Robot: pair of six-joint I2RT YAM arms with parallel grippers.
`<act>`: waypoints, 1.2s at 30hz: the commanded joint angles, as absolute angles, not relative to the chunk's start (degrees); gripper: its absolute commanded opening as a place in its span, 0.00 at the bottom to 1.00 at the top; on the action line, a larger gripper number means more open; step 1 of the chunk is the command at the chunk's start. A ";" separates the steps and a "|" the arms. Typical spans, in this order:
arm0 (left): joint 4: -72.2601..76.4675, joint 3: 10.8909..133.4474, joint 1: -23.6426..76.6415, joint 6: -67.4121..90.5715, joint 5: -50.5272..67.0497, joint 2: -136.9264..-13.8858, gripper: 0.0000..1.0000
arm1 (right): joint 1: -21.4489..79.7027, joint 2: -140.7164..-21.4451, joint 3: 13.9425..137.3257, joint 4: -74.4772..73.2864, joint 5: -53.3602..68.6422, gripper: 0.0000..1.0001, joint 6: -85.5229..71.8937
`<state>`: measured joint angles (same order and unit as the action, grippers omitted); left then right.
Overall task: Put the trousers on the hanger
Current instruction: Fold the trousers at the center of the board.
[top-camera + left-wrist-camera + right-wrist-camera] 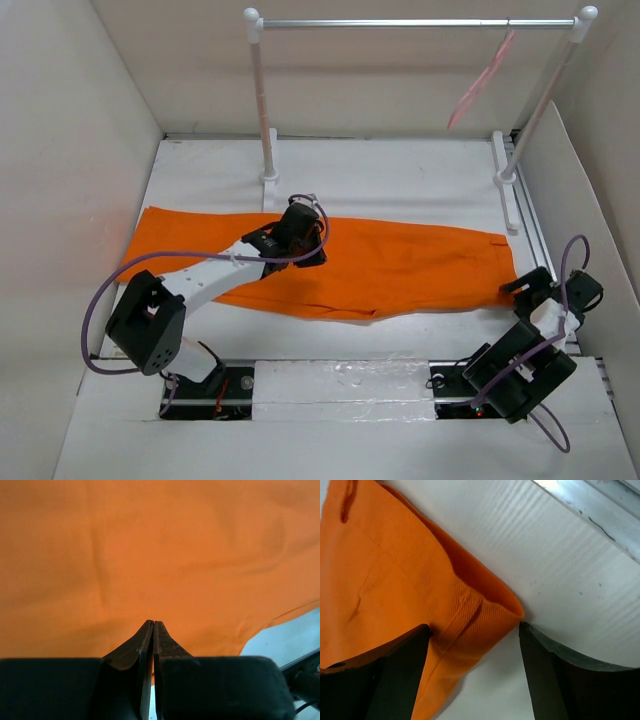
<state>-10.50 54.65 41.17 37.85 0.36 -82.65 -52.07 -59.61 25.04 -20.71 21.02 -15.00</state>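
top: trousers (400,265) flat mid-counter (400,170), hanger (483,80) on rail (400,22) at 1 o'clock, untouched; step looks like pickup | left wrist: left gripper (153,622) pressed together, tips well above cloth, pinch unclear | right wrist: right gripper (475,627) spread astride waistband corner at 4 o'clock, seen in top too; next: close, lift

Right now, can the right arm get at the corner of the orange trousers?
Probably yes. The right arm has its jaws open, and the corner of the orange trousers lies on the table between them, with nothing covering it.
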 commanded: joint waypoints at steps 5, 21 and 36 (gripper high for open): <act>-9.23 50.28 42.28 37.09 -0.97 -80.42 0.00 | -51.60 -66.68 18.64 -5.03 30.49 0.77 -24.34; -8.70 49.92 49.37 35.25 1.14 -91.48 0.00 | -40.70 -53.79 55.87 -14.22 26.02 0.00 -25.15; -10.90 67.67 61.71 35.33 1.14 -100.55 0.00 | -11.55 -49.92 68.47 -30.42 15.48 0.00 -9.40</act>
